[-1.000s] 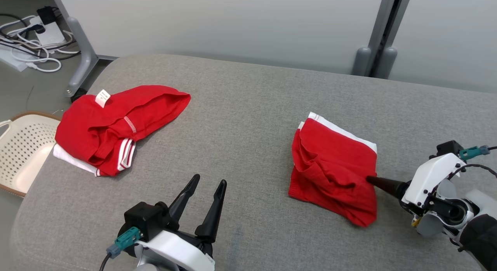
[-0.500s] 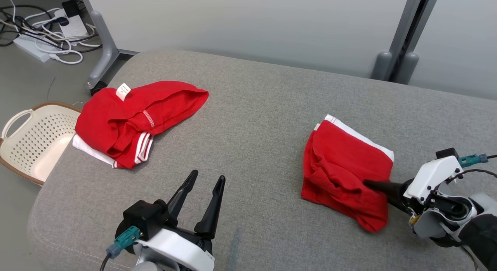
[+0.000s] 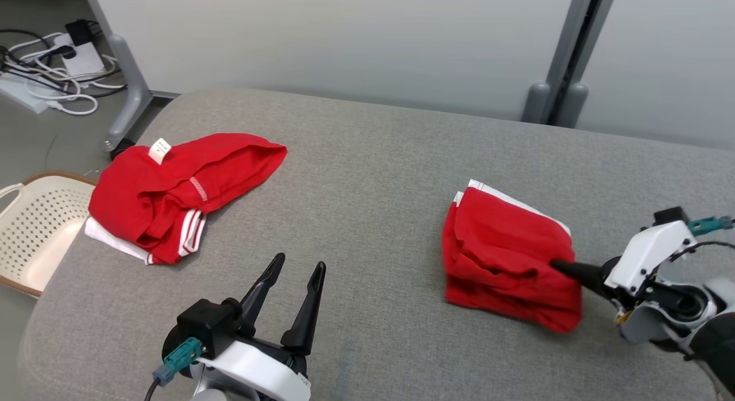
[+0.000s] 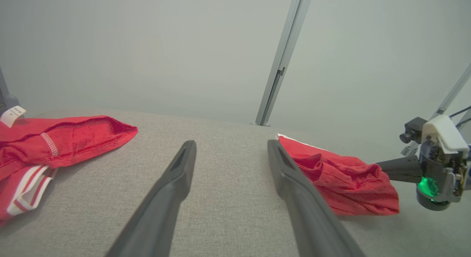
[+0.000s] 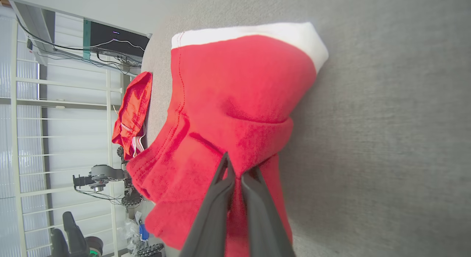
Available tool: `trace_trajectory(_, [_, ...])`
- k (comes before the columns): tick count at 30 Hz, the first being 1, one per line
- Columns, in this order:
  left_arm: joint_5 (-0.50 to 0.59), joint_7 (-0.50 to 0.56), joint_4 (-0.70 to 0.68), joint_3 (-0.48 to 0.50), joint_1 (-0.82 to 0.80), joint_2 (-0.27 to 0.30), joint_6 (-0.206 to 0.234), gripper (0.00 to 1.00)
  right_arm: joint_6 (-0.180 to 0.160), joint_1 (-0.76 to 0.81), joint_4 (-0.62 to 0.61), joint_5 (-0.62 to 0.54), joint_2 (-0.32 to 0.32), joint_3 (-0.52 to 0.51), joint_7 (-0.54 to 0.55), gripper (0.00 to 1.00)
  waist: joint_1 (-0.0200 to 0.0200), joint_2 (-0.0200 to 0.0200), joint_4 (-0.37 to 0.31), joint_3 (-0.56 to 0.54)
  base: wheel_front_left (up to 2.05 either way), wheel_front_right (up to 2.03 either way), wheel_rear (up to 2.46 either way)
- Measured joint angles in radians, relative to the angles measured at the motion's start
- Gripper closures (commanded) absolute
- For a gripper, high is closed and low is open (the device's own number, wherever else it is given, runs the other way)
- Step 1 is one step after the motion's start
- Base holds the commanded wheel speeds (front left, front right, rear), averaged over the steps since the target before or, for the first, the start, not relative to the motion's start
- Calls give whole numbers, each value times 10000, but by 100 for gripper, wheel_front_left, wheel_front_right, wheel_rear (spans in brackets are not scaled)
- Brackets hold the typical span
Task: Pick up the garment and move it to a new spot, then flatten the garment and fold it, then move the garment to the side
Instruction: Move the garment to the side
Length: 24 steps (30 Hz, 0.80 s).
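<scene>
Grey upholstered cushion [image 3: 373, 177] bore a folded red cloth garment [image 3: 505, 240] right of its middle, clamped by the right gripper [image 3: 556, 265], tips buried; left gripper [image 3: 300, 261] gaped.

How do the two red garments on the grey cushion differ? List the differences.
The right gripper has its fingers shut on the right red garment; the left red garment lies untouched.
The left red garment shows a white label and striped trim; the right red garment shows a plain white band.
Shared: both are red and rumpled, on the grey cushion.
</scene>
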Motion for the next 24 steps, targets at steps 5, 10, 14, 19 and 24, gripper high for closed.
trace_trajectory(5, [140,-13,-151,-15,-115,-75,-2,0,0,-523,-226,-652,-568,-25,-4,100,0,0,-281,338,0,0,0])
trace_trajectory(10, [370,-15,-286,-46,-540,-167,-2,0,0,-1309,-686,-1475,-1260,-29,-84,100,0,0,-580,954,0,0,0])
trace_trajectory(14, [545,-13,-360,-86,-920,-201,0,0,0,-2007,-1032,-2029,-1818,-35,-105,100,0,0,-805,1552,0,0,0])
trace_trajectory(19, [658,-8,-385,-113,-1254,-224,15,0,0,-2676,-1358,-2640,-2500,54,92,100,0,0,-1025,2252,0,0,0])
trace_trajectory(24, [773,19,-428,-125,-1401,-228,73,0,0,-3126,-1570,-3196,-3294,203,165,100,0,0,-1175,2813,0,0,0])
